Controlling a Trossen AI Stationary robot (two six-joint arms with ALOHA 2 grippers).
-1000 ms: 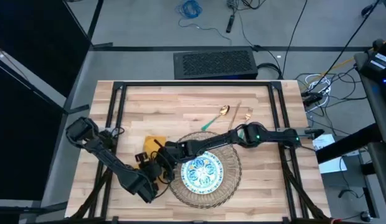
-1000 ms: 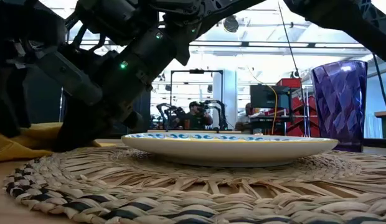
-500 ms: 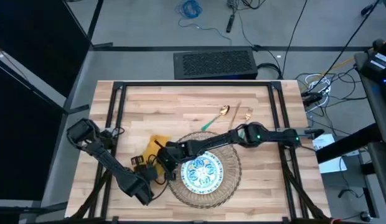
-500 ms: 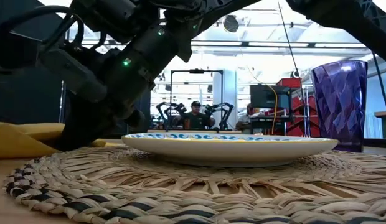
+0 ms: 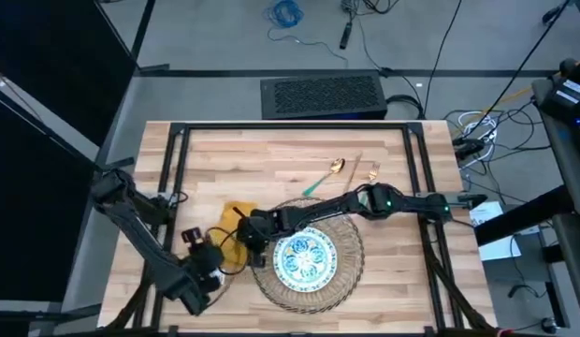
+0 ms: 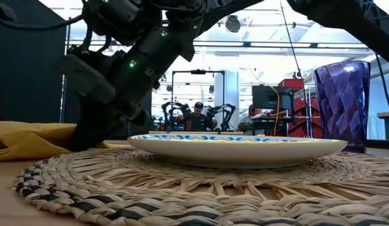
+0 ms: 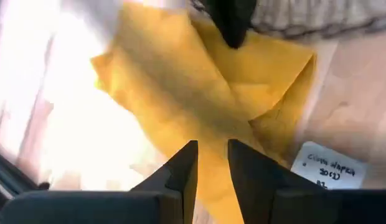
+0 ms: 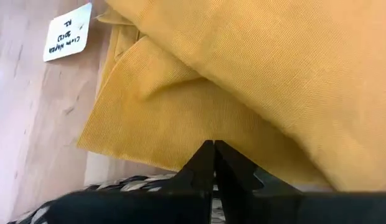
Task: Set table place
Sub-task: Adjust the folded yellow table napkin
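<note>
Right gripper [image 5: 251,236], with its two dark fingers pressed together and nothing seen held between them, is found at the left rim of the round woven straw mat [image 5: 346,270], touching the mustard-yellow napkin [image 5: 236,217]. In the right wrist view a white handwritten tag [image 8: 67,32] is seen at the napkin's corner. Left gripper [image 5: 208,259] is placed near the tabletop's front-left corner, just off the napkin's front edge, its fingers a narrow slot apart and empty.

Compared with a second ago, the left gripper is now withdrawn from the napkin toward the front-left corner, and its arm is swung further to the left edge. The right gripper is kept at the napkin, and the napkin is seen lying flatter in the low view.

One light wood plank table [image 5: 271,150] is counted, carrying one mat near the front edge, one blue-green patterned plate [image 5: 305,259] centred on it, one napkin to the left of the mat, and three cutlery pieces behind the mat: a green-handled spoon [image 5: 325,176], a knife and a fork [image 5: 369,174]. One purple ribbed cup [image 6: 342,103] is seen in the low view only.
</note>
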